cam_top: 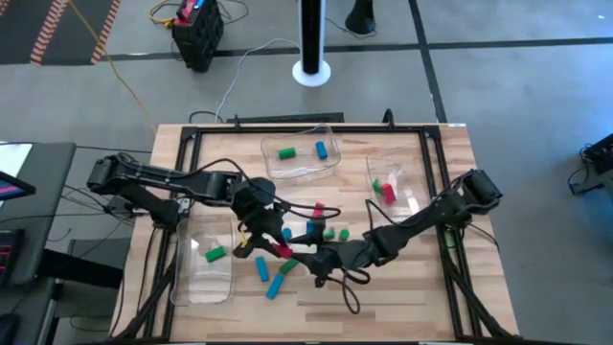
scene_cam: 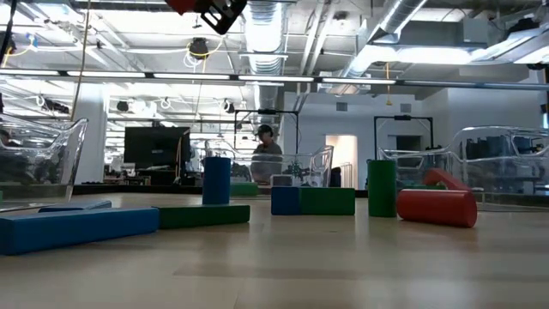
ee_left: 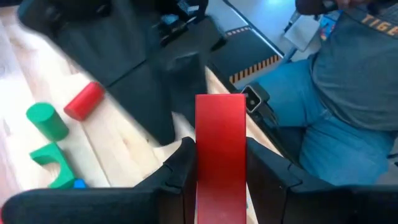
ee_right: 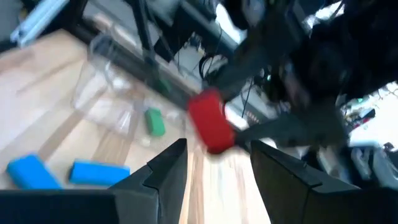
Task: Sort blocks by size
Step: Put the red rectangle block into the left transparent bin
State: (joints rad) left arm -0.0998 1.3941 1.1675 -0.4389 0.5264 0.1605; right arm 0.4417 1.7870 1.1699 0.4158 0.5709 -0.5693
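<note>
Red bar sits clamped between the left gripper's fingers, held across its narrow faces with most of its length sticking out ahead. In the high view that gripper is near the table's centre, slightly toward 7 o'clock, above the loose pile. The right gripper faces it from about 3 o'clock, jaws parted and empty, with the bar's free end just ahead of them in the right wrist view. It looks like a handover between the arms, though blur makes that uncertain.

The other blocks lie scattered around the table's middle: blue bars toward 6 o'clock, green and red pieces beside the grippers. One clear tray at 12 o'clock holds a green and a blue piece, a second tray at 2 o'clock holds red and green ones, and a third tray at 8 o'clock holds one green block.

The bar appears rigid, light and smooth-sided, so it should neither bend nor crush, but it could pivot or slip in a loose pinch. The right jaws would do best to close on the flat long faces near the free end, clear of the left fingers.
</note>
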